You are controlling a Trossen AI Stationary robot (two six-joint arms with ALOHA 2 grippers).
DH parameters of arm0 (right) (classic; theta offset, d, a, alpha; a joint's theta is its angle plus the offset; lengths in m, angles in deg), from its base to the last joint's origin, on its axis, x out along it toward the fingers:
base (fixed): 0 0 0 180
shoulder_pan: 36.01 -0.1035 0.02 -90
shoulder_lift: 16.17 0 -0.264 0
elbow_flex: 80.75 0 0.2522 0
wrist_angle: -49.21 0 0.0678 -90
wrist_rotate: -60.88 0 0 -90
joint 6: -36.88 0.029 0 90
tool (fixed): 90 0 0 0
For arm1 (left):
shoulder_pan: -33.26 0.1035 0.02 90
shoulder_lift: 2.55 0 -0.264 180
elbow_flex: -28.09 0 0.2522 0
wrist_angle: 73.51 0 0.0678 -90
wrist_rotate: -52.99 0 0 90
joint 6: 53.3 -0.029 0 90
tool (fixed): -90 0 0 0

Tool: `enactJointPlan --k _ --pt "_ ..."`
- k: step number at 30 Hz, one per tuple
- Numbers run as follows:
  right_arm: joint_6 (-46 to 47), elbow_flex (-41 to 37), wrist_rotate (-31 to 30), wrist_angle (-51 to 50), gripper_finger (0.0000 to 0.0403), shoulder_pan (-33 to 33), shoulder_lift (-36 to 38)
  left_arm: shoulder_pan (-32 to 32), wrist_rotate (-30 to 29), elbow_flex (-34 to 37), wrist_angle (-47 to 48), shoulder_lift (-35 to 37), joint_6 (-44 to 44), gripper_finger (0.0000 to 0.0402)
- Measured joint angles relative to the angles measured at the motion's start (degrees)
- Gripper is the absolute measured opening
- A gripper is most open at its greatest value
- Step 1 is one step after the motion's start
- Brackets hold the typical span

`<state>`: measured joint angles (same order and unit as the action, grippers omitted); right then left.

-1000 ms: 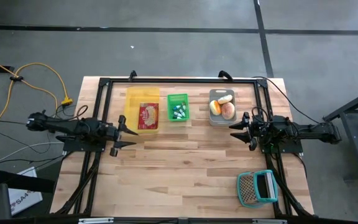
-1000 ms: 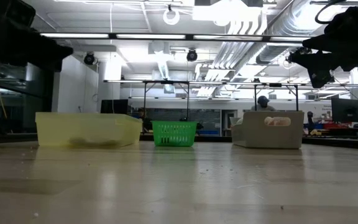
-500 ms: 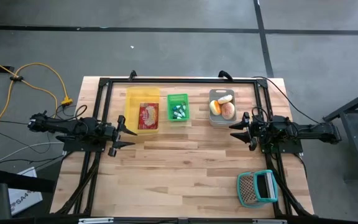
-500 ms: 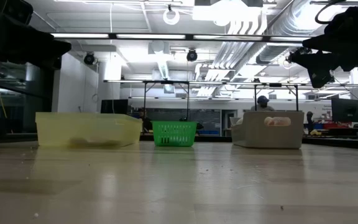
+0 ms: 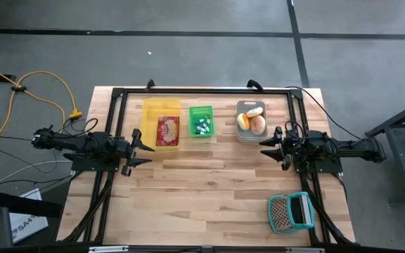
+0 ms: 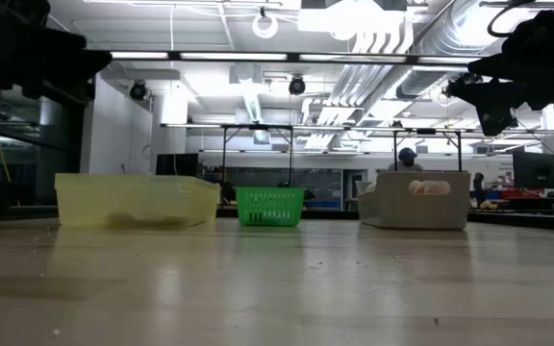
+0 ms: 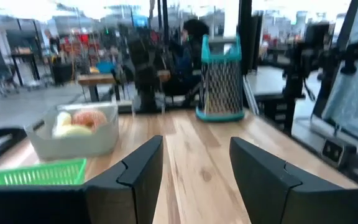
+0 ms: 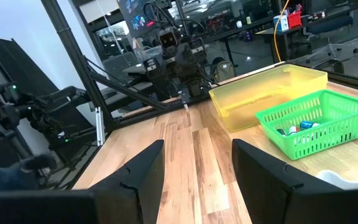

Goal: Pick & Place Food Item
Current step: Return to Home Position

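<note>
Homing step, by judgement: pale and brown round donuts (image 5: 257, 124) lie inside the gray plastic bin (image 5: 238, 133) near the far edge of the light wooden counter (image 5: 209, 183), toward its right corner. Left end effector (image 5: 143, 152), by the left edge, and right end effector (image 5: 266, 149), by the right edge, are both spread and empty. The next move probably calls only for parking both arms.

Along the table's (image 6: 277, 288) far edge stand three containers, well apart: a yellow bin (image 6: 135, 200) toward the left, a green basket (image 6: 270, 206) mid-way, and a gray bin (image 6: 418, 204) toward the right. Above either end, dark and raised, hang the left arm (image 6: 27, 53) and the right arm (image 6: 527, 58).
</note>
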<state>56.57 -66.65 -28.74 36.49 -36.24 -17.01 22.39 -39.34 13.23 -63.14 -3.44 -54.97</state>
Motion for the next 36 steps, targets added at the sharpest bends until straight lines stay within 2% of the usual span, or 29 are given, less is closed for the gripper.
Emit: enactJointPlan --k 6,36 --pt "0.0 -0.02 0.0 0.0 0.0174 0.0 0.0 0.0 0.02 0.0 -3.21 -0.01 0.0 0.0179" --pt "0.0 0.0 0.0 0.0 0.0174 0.0 0.0 0.0 0.18 0.0 -3.52 0.0 -0.01 0.0179"
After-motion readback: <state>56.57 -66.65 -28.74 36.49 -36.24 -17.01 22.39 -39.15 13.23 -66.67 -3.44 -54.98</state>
